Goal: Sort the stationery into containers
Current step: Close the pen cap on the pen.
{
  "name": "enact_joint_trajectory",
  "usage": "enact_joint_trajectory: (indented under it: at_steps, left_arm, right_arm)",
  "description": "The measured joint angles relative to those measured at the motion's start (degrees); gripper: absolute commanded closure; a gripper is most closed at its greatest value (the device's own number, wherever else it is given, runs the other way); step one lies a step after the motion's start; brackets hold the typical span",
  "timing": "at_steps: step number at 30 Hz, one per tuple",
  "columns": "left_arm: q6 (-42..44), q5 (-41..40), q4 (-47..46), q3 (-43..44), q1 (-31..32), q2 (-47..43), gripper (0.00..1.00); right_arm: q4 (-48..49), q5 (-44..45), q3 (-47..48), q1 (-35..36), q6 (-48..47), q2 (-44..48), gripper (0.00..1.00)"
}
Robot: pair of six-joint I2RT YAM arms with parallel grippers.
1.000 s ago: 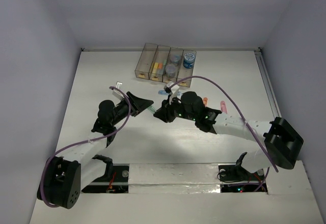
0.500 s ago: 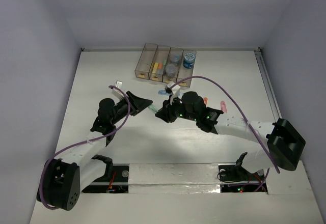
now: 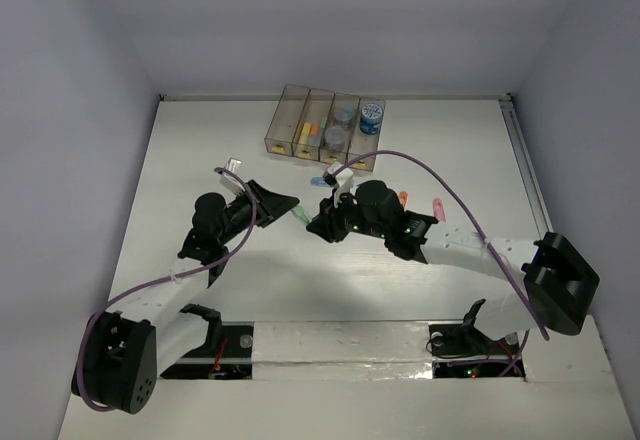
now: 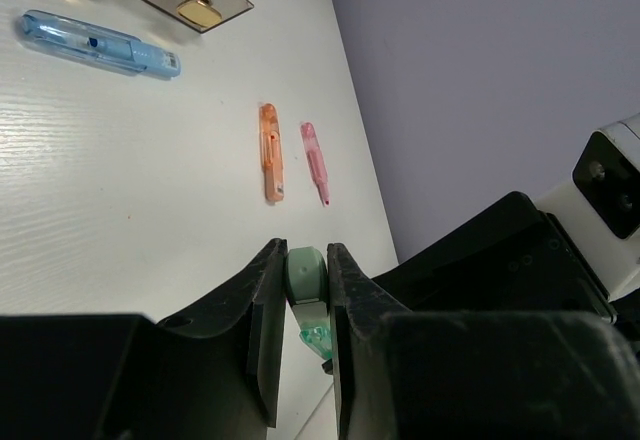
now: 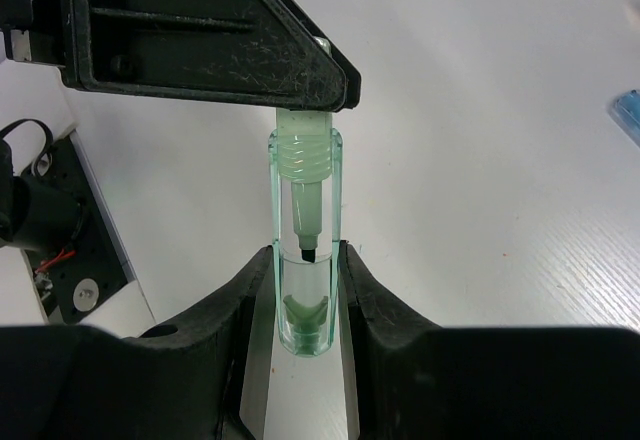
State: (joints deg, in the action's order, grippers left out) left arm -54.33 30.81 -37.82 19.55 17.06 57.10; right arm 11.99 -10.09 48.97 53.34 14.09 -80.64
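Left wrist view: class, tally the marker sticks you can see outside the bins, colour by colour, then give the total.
Blue marker: 1
Orange marker: 1
Pink marker: 1
Green marker: 1
Total: 4
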Motion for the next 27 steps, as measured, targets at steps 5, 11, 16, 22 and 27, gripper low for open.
enact_joint_trajectory:
  at_steps: [5,11,16,22,27]
  left_arm:
    - [0.00,0.04,-0.07,0.00,0.00,0.02,1.00]
    - [-1.73,0.33,-2.23,-0.31,-0.07,0.50,1.00]
    - [-4.15,0.28,-6.08,-1.79,-0.22,1.66,1.00]
    - [-4.83,0.42,-6.78,-1.97,-0.20,2.10,1.00]
    - [-4.74,-0.09,-6.91,-1.97,-0.15,1.97,1.00]
  right_arm:
    - [-0.02,0.04,0.07,0.00,0.00,-0.09,1.00]
    - [0.92,0.31,0.07,0.02,0.70,-0.11,1.00]
    - [2.34,1.01,0.09,0.35,1.79,-0.94,1.00]
    - [2.58,3.06,1.05,1.16,2.23,-1.60,1.00]
    - [2.23,3.85,1.53,1.25,2.21,-1.84,1.00]
